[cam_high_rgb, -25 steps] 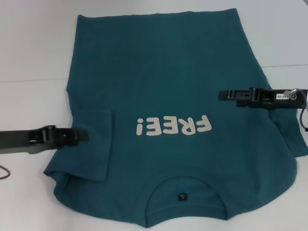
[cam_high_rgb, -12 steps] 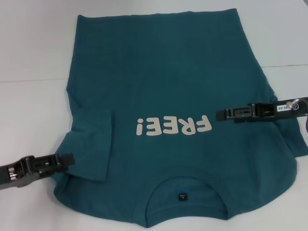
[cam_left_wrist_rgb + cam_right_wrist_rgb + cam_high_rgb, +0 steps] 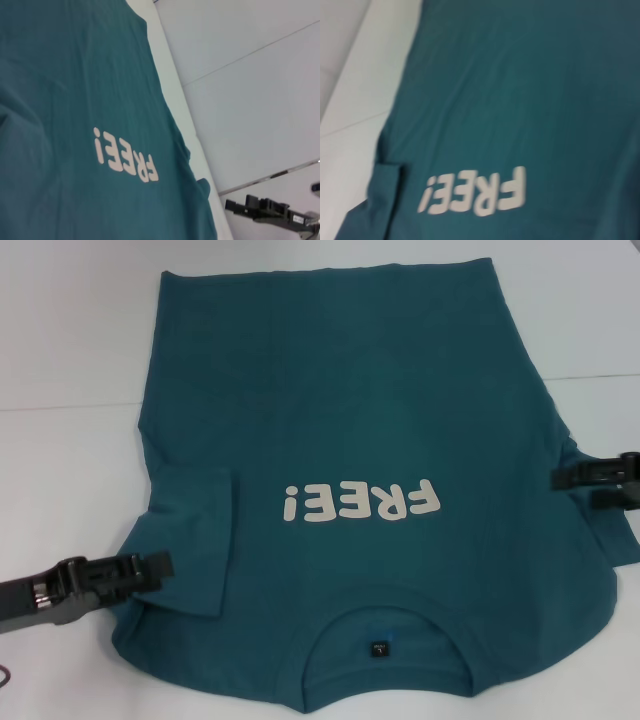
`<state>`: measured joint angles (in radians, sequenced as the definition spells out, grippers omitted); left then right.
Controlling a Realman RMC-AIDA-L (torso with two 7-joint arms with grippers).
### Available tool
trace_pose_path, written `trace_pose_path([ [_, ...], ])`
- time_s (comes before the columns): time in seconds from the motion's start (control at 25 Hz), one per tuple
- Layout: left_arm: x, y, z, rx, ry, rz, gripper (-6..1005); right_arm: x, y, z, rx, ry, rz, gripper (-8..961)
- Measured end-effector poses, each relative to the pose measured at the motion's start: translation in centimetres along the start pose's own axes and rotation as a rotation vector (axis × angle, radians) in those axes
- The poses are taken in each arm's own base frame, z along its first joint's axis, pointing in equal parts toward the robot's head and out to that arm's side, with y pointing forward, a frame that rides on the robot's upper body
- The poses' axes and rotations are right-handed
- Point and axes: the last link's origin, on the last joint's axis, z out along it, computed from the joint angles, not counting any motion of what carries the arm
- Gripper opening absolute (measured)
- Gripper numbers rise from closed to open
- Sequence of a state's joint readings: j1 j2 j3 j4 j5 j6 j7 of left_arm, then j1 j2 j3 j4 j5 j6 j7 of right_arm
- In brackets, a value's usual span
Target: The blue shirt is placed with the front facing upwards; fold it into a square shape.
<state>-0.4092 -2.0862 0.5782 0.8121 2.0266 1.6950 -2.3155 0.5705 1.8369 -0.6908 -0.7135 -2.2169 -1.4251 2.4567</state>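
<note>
The blue shirt lies flat, front up, on the white table. Its collar with a small dark tag is nearest me, and the cream letters "FREE!" sit mid-chest. The left-hand sleeve is folded inward onto the body. The right-hand sleeve still spreads outward. My left gripper hovers at the folded sleeve's lower edge. My right gripper is at the shirt's right edge, above the spread sleeve, and also shows in the left wrist view as the right gripper. Both wrist views show the shirt.
White table surface surrounds the shirt on the left, right and far side. A seam line crosses the table behind the shirt's middle. No other objects are in view.
My right gripper pulled back from mid-chest, toward me and out to the shirt's right edge. My left gripper dropped toward me along the folded sleeve, then edged slightly right.
</note>
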Motion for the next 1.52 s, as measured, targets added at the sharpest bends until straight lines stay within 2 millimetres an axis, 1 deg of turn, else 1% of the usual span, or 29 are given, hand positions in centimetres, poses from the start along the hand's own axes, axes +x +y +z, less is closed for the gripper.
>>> trace_pose_path([
  [0.12,0.2,0.2,0.1,-0.009,0.006,0.004,456,0.0,-1.0,-1.2,0.036,-0.024,0.047,917],
  [0.2,0.3,0.3,0.3,-0.015,0.007,0.007,456,-0.1,-1.4,-1.6,0.055,-0.034,0.068,917],
  [0.44,0.4,0.3,0.4,-0.015,0.008,0.004,455,-1.1,-2.1,-1.5,0.122,-0.081,0.067,916],
  [0.84,0.4,0.1,0.3,-0.009,0.015,-0.002,455,-1.9,-3.2,-0.2,0.269,-0.102,0.065,915],
  [1.08,0.4,0.1,0.4,-0.009,0.016,-0.001,456,-2.1,-3.0,1.1,0.286,-0.121,0.060,915],
  [1.28,0.5,0.0,0.4,-0.004,0.020,-0.001,456,-1.9,-3.0,3.1,0.295,-0.111,0.071,914],
  [1.52,0.4,-0.2,0.3,0.003,0.026,-0.002,455,-2.5,-2.4,4.2,0.309,-0.119,0.043,913],
])
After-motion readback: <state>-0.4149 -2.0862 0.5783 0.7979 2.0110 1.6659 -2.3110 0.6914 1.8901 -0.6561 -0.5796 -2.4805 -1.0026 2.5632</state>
